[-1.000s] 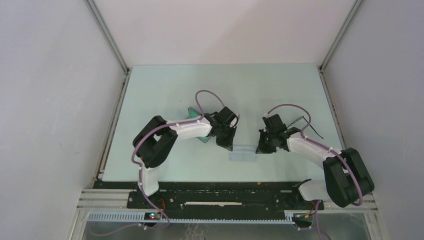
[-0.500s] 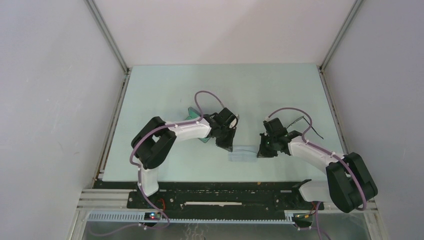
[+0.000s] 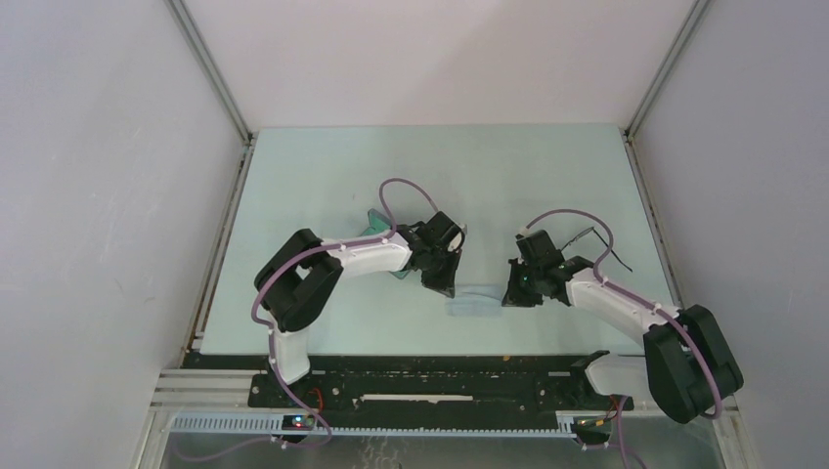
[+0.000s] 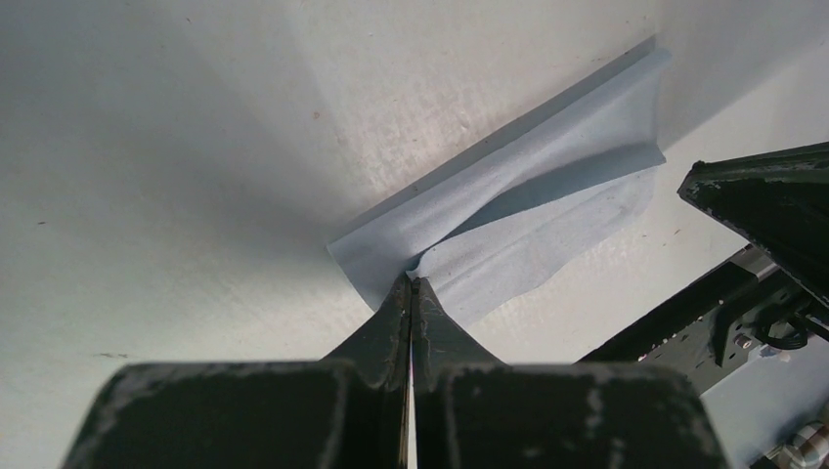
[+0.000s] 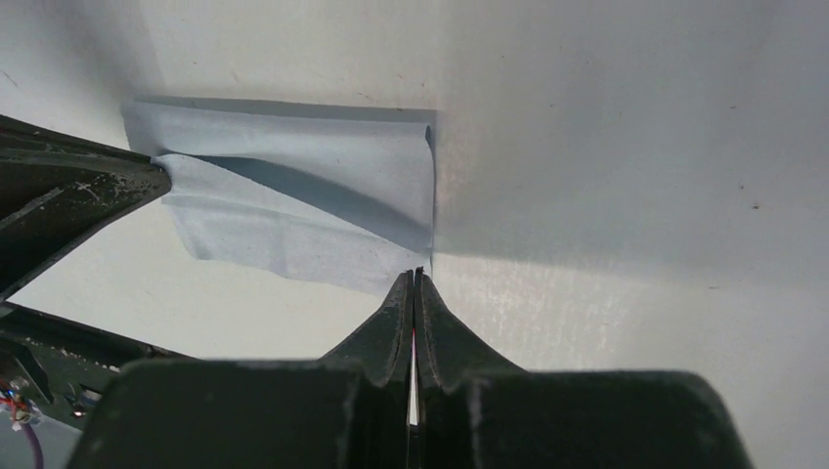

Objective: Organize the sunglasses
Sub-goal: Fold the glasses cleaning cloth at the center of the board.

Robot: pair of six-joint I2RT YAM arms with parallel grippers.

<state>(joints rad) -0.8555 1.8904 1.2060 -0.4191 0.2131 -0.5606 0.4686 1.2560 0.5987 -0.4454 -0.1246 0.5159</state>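
The sunglasses (image 3: pixel 616 260) show only as thin black wire lines on the table behind my right forearm, partly hidden by it. A pale blue cloth (image 3: pixel 474 302) lies folded between my two grippers. My left gripper (image 3: pixel 442 283) is shut with a corner of the cloth (image 4: pixel 528 215) pinched at its tips (image 4: pixel 412 280). My right gripper (image 3: pixel 514 292) is also shut, holding the opposite corner of the cloth (image 5: pixel 313 195) at its tips (image 5: pixel 417 275). The upper layer of the cloth is lifted and doubled over the lower one.
A teal-green case (image 3: pixel 372 222) lies under my left forearm, mostly covered by it. Metal rails run along both sides of the pale table (image 3: pixel 323 176). A black base bar (image 3: pixel 430 386) lines the near edge.
My right gripper has shifted slightly toward the near edge and its elbow has swung out to the right. The left arm has barely moved. Both stay shut on the cloth.
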